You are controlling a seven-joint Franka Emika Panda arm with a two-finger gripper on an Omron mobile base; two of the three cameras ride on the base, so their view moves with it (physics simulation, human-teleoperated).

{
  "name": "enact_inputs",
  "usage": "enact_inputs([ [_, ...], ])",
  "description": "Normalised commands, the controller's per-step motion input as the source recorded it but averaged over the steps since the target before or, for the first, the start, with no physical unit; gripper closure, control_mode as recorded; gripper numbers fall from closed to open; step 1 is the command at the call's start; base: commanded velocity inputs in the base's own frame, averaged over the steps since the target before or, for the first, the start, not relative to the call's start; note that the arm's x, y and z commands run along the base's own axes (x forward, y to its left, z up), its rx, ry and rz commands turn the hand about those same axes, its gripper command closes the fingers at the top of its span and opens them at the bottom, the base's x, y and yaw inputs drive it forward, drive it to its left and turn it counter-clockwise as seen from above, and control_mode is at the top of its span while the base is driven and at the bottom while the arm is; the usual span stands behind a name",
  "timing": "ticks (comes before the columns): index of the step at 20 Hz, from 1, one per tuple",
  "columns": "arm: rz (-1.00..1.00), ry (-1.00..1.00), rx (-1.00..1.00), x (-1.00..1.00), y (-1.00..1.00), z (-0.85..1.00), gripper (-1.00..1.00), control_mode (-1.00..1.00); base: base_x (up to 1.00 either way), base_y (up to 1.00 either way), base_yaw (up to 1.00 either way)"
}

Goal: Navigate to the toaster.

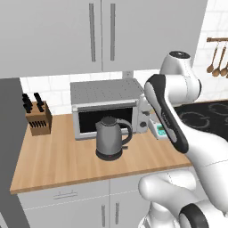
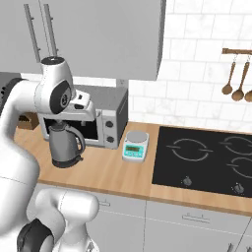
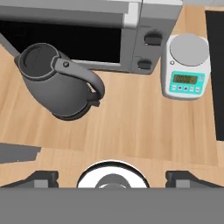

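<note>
- The gripper (image 3: 112,177) hangs in front of the wooden counter (image 1: 53,160), fingers spread wide, holding nothing.
- Ahead of it and to the left stands a grey kettle (image 3: 57,81), just in front of the silver microwave (image 1: 107,107).
- A kitchen scale (image 2: 135,146) sits between microwave and black cooktop (image 2: 206,162).
- Knife block (image 1: 39,116) — far left.

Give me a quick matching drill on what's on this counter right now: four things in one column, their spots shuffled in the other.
Things:
1. kettle
2. knife block
3. kitchen scale
4. hanging wooden spoons

Places:
A. on the tiled wall above the cooktop
B. between the microwave and the cooktop
C. on the counter in front of the microwave's door
D. far left of the counter, by the wall

Pairs: 1-C, 2-D, 3-B, 4-A
</note>
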Motion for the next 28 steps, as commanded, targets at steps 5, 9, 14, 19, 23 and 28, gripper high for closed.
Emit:
enact_inputs([
  [5,0.00,-0.07,0.00,-0.70,0.01,0.00,-1.00,-1.00,0.00,0.00,0.00],
  [9,0.01,0.00,0.00,-0.29,0.02,0.00,-1.00,-1.00,0.00,0.00,0.00],
  [14,0.00,0.00,0.00,0.00,0.00,0.00,-1.00,1.00,-0.98,-0.05,-0.01],
  [19,0.00,0.00,0.00,0.00,0.00,0.00,-1.00,1.00,-0.74,-0.45,-0.10],
  [23,0.00,0.00,0.00,0.00,0.00,0.00,-1.00,1.00,-0.19,-0.76,-0.23],
  [28,0.00,0.00,0.00,0.00,0.00,0.00,-1.00,1.00,0.00,-0.69,-0.29],
])
